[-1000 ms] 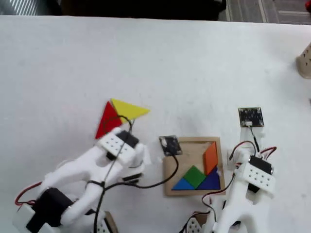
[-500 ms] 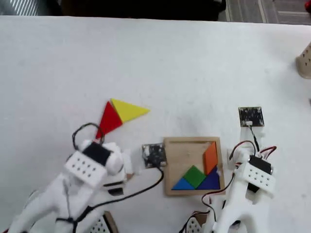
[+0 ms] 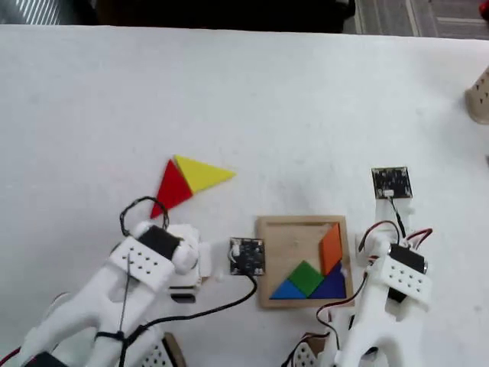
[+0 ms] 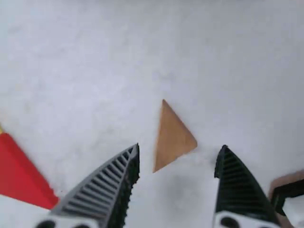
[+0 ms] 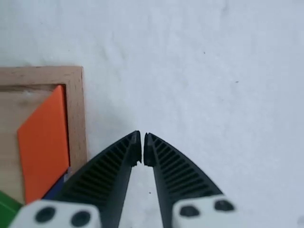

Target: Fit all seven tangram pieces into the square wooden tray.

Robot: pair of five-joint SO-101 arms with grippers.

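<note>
Our left claw (image 4: 179,148) stands released, its tips flanking a tan triangle (image 4: 172,137) on the surface (image 4: 190,47); our right claw (image 5: 141,136) is clenched empty beside the tray (image 5: 77,114).

— What is seen inside the square wooden tray (image 3: 302,222)?

— Four flat pieces are laid in it. An orange parallelogram (image 3: 331,248) is placed against the right wall. A green square (image 3: 306,275) is turned like a diamond at the near middle. A light blue triangle (image 3: 288,290) is set at its left along the near wall, and a dark blue triangle (image 3: 331,284) is fitted in the near right corner. The far left part of the tray is left bare.

— And the other pieces?

— A red triangle (image 3: 171,188) and a yellow triangle (image 3: 200,173) are laid flat on the white table (image 3: 306,99), left of the tray, touching each other. A small tan triangle (image 4: 172,136) is laid flat near the red one, apart from it.
</note>
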